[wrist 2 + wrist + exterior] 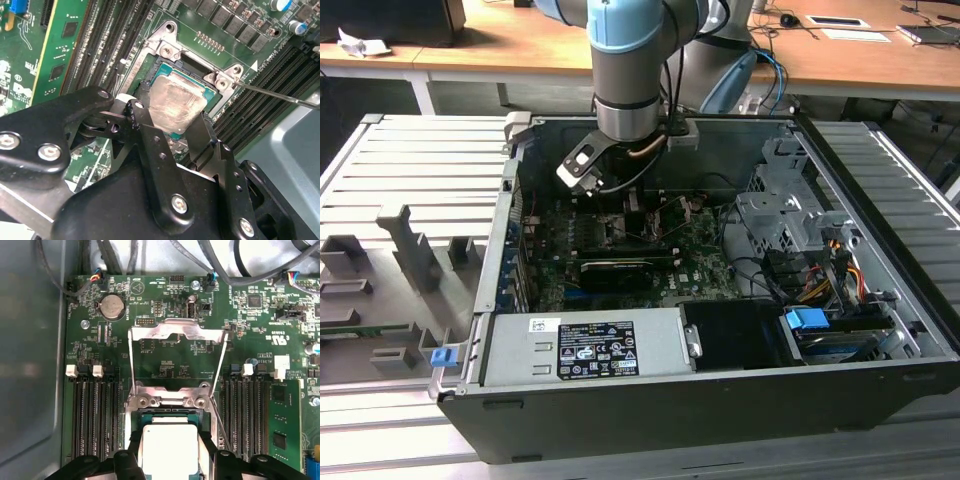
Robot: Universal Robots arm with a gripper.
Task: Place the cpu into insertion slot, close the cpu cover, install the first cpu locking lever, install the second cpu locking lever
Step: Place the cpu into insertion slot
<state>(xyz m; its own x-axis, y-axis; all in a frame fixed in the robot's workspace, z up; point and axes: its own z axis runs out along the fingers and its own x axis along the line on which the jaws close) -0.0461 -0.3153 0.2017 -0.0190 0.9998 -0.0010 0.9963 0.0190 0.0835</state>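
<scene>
Gripper (169,452) is closed in on the cpu (169,440), pinching two opposite edges, prob to keep the chip flat and square right at the insertion slot (167,401). Can't tell if it's fully seated tbh. The cpu cover (175,332) is flipped back and a lever wire (280,96) sits off to the side, so the socket's wide open.

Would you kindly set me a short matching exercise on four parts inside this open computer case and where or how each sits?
1. small silvery-grey square cpu
2. thin silvery metal cpu cover frame
3. round silver coin battery
4. bright blue plastic connector

a. in the exterior view's right half
b. swung open
c. face up at the dark square insertion slot
d. on the green circuit board, away from the slot

Pairs: 1-c, 2-b, 3-d, 4-a
</scene>
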